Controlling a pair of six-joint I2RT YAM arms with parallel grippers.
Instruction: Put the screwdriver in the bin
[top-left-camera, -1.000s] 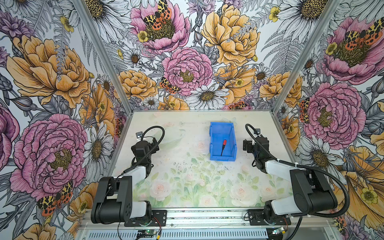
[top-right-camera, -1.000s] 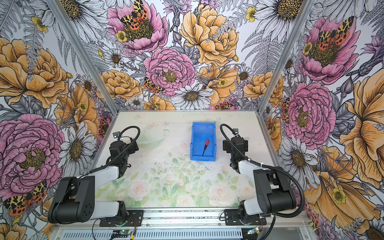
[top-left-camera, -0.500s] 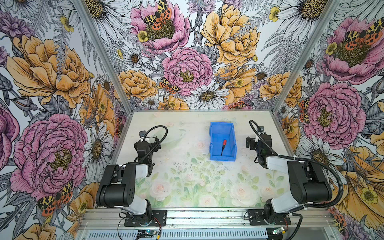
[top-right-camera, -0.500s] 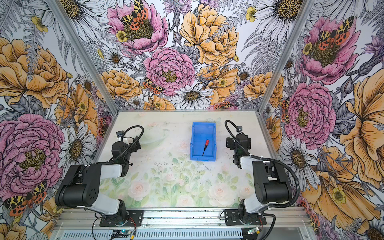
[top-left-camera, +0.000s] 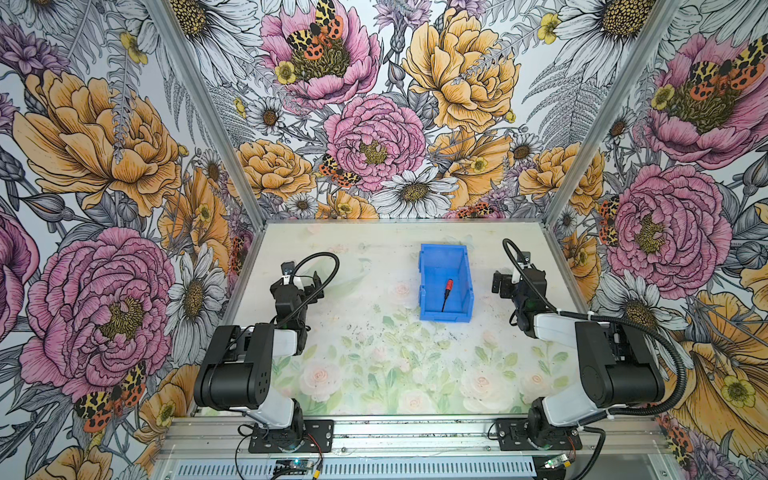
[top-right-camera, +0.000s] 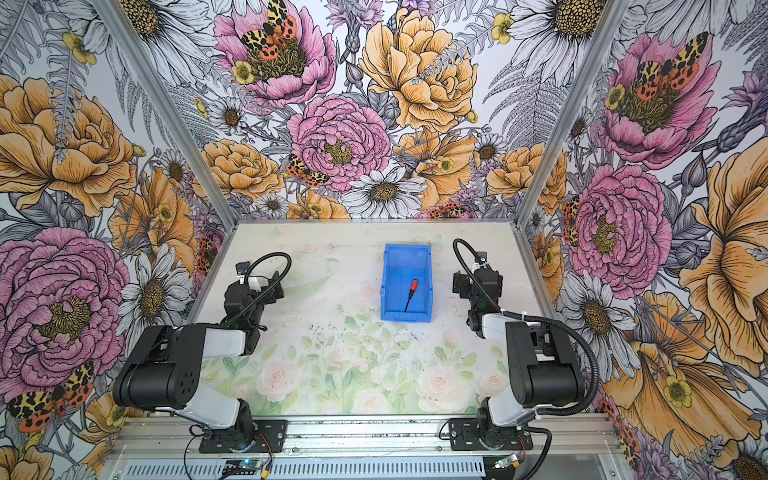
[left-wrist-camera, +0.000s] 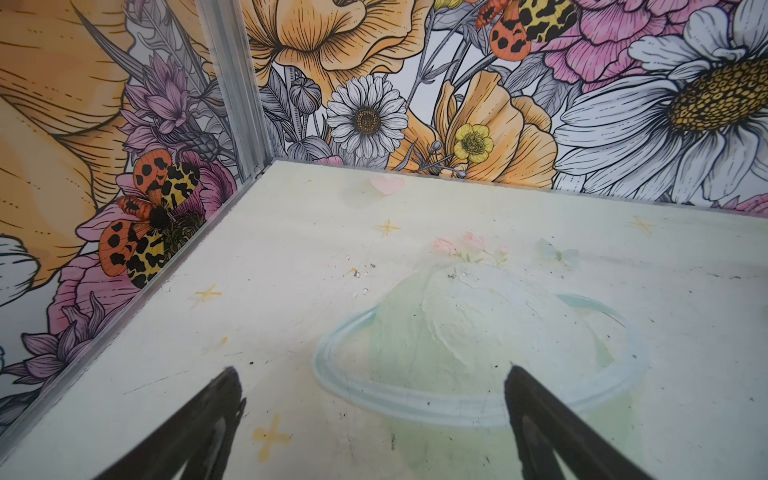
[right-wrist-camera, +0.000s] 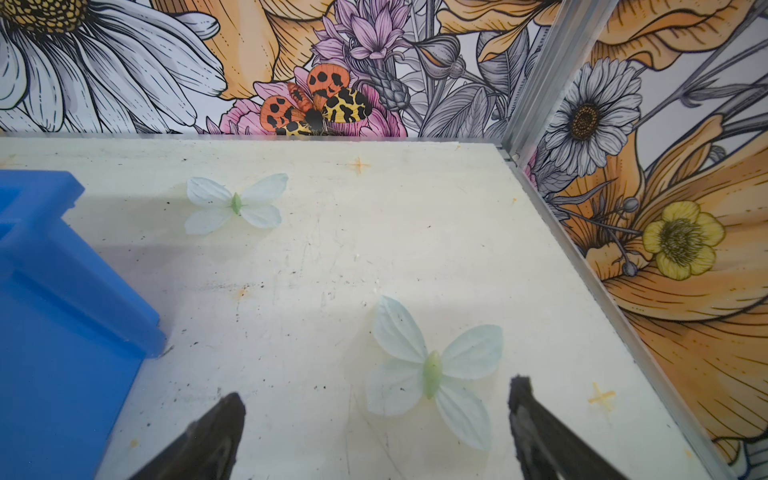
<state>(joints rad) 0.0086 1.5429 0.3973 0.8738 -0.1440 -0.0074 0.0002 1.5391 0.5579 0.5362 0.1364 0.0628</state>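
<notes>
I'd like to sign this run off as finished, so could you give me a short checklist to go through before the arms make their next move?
1. Screwdriver lies inside the bin, red handle toward the back wall: ok.
2. Bin stands upright on the table, open side up: ok.
3. Left gripper open with nothing between its fingers: ok.
4. Right gripper open with nothing between its fingers: ok.
5. Both grippers stand apart from the bin, one on each side in both top views: ok.
6. Screwdriver tip clear of the bin's lower front lip: cannot tell, it lies close.
</notes>
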